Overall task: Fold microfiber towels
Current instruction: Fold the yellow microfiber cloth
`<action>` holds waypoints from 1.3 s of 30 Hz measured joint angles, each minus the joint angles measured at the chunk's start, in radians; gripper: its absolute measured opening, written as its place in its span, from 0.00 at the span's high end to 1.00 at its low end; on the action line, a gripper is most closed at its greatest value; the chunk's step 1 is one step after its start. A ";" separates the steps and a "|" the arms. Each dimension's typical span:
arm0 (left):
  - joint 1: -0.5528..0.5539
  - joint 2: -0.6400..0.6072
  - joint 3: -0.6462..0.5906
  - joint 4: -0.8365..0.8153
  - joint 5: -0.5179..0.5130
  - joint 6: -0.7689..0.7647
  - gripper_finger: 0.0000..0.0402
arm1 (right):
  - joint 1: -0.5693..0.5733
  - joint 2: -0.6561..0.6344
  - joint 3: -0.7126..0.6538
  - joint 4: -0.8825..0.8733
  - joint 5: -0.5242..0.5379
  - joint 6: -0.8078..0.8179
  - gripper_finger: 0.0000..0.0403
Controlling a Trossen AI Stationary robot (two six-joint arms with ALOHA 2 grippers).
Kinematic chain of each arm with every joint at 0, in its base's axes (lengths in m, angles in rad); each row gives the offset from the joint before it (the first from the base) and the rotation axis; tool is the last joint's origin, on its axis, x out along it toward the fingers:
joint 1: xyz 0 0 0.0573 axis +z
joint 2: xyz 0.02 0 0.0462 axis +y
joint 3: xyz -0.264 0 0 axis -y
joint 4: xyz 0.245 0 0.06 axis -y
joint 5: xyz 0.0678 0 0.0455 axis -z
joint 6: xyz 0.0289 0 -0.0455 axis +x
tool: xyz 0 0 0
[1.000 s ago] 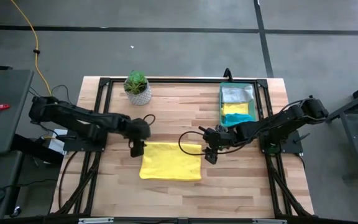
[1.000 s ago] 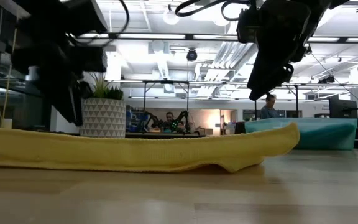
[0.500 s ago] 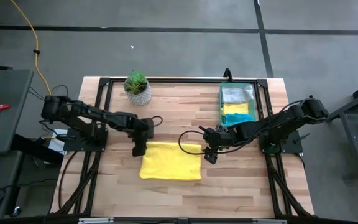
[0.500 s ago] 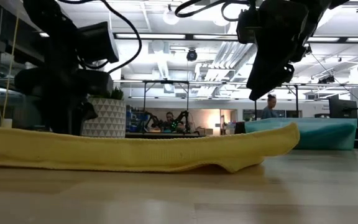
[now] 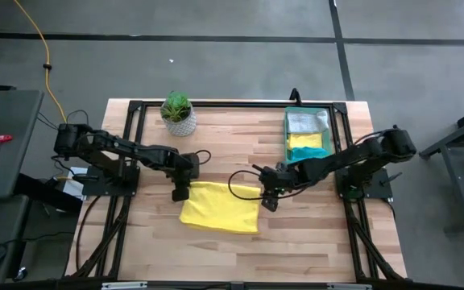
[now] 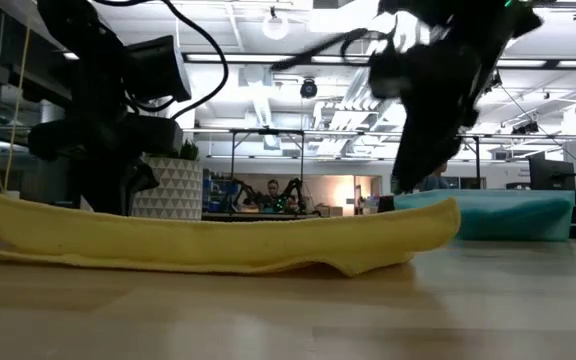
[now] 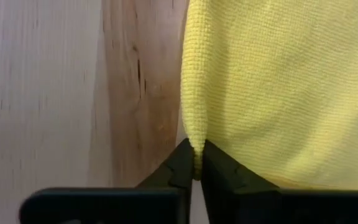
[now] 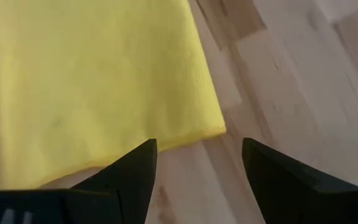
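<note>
Holding folded towels: green tray

Two dark arms are seen from above, both black all over. Each arm is made of long thin parts joined by thick round joints. The left arm is fixed to a black metal frame at its side, and the right arm to another. A thin black cable is looped near each wrist. The jaws are black too, with flat, pointed tips. Behind the tips, a wide black bar is seen.
</note>
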 joint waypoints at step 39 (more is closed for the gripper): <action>-0.085 0.005 0.015 0.040 -0.042 -0.315 0.98 | -0.120 0.191 0.000 0.047 -0.048 -0.313 0.97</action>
